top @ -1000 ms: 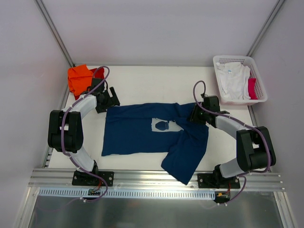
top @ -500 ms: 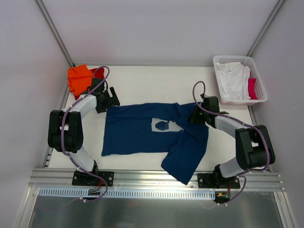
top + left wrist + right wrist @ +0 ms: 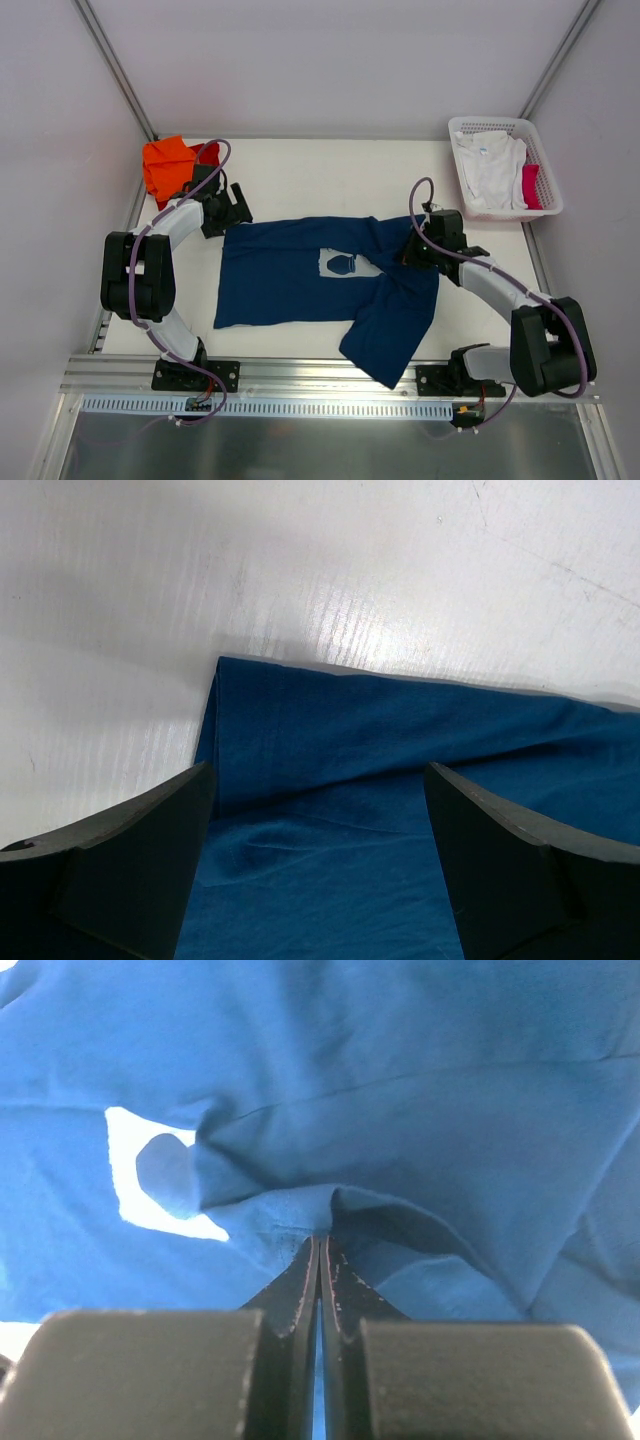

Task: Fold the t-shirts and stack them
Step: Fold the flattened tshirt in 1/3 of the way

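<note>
Right gripper (image 3: 320, 1245) was clamped shut on the navy t-shirt (image 3: 280, 285) beside its chest print (image 3: 340, 264), likely for folding.

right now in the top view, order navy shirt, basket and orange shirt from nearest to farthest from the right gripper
1. navy shirt, mid-table, pinched in the right gripper.
2. basket, far right corner.
3. orange shirt, far left corner.
</note>
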You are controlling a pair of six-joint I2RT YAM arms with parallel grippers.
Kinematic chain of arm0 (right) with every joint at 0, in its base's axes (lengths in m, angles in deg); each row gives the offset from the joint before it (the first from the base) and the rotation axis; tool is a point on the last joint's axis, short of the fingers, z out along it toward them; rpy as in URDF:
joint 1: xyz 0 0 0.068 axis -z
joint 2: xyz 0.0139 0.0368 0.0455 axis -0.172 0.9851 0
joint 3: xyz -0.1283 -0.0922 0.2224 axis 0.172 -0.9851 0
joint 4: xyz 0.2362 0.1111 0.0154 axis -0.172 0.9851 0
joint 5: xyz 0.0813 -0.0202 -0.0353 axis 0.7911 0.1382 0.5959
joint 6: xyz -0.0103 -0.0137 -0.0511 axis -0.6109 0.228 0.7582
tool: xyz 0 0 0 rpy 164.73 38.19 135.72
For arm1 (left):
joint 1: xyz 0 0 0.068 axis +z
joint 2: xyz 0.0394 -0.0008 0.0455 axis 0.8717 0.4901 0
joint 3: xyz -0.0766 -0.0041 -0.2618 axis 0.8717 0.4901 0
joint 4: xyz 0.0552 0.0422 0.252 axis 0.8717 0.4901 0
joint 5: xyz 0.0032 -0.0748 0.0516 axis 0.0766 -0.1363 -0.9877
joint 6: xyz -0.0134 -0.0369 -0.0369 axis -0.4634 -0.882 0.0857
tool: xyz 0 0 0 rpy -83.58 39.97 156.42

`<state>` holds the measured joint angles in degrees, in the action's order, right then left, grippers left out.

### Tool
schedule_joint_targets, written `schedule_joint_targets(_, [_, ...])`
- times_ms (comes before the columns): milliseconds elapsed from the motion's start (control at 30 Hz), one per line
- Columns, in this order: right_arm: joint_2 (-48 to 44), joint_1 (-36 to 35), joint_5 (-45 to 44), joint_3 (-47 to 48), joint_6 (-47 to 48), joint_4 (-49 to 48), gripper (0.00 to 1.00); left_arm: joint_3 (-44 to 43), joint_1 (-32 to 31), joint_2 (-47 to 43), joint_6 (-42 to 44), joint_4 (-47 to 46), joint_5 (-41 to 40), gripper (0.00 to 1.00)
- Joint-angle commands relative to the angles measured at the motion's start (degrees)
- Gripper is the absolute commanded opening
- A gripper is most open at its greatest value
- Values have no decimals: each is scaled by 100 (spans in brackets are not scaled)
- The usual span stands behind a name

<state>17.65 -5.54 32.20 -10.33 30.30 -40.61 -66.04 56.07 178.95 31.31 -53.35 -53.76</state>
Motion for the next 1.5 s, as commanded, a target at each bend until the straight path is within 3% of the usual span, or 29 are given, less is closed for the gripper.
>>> schedule_joint_targets(0, [-411, -169, -38, -87, -102, 279, 0, -7, -87, -115, 104, -39, 141, 86])
schedule_joint_targets(867, [-1185, -1373, -126, -667, -594, 517, 0, 1, -157, -247, 86, -39, 159, 85])
schedule_joint_targets(933, [-1115, -1435, -65, -650, -603, 543, 7, -7, -157, -255, 86, -39, 159, 85])
schedule_joint_targets(1100, [-1273, -1541, -248, -597, -524, 797, 37, 1, -157, -247, 95, -47, 141, 85])
schedule_joint_targets(1300, [-1818, -1541, -1101, -35, -76, 1518, 40, 1, -157, -220, 77, -56, 115, 85])
schedule_joint_targets(1467, [-1337, -1470, -1373, 510, 188, 1510, 39, -25, -157, -220, 86, -47, 115, 85])
